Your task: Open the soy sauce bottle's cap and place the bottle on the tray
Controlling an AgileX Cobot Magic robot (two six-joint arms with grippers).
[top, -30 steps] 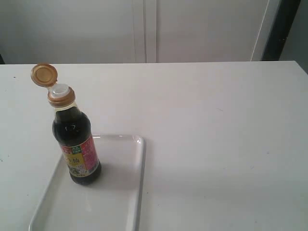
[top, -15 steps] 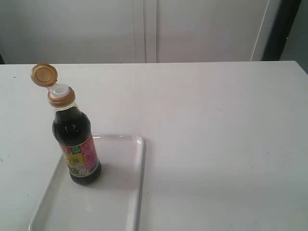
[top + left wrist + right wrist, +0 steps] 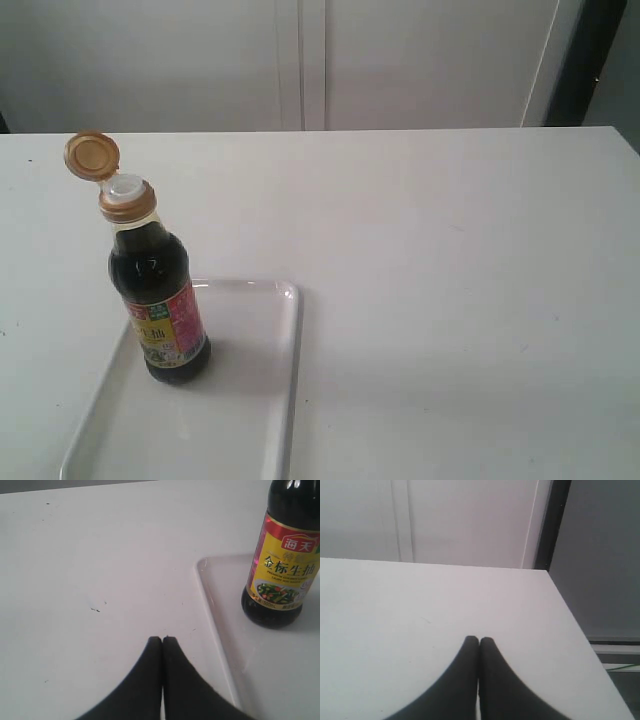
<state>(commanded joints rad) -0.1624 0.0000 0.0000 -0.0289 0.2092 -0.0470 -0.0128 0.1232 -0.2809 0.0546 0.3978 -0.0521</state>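
Left gripper (image 3: 162, 639): both dark fingers are pressed together at the tips with nothing held between them. It sits over bare table (image 3: 100, 555), near the outer rim of the tray (image 3: 206, 585) and clear of the bottle (image 3: 282, 555), touching neither.

Right gripper (image 3: 479, 639): the fingers meet tip to tip in the same way and hold nothing. It sits above an unoccupied stretch of the white table (image 3: 395, 605), close to the table's corner, with a pale panelled wall (image 3: 470, 520) beyond.

Bottle (image 3: 160, 300), exterior view: it stands upright with its base inside the tray (image 3: 240, 420), close to the tray's left rim and in the far part of the tray. The dark liquid fills the body up to the shoulders. The pink, yellow and green label (image 3: 168, 325) faces forward and slightly right.

Cap (image 3: 92, 155): it is flipped open, tilted back up and to the left of the neck, and attached by its hinge to the golden-brown collar (image 3: 128, 205). The white spout (image 3: 126, 186) is exposed.

Tray: it lies flat on the table (image 3: 450, 250) at the lower left of the exterior view, and its near end is cut off by the edge of the frame. The bottle is the only thing on it. A dark vertical strip (image 3: 585, 60) runs down the wall at the far right.
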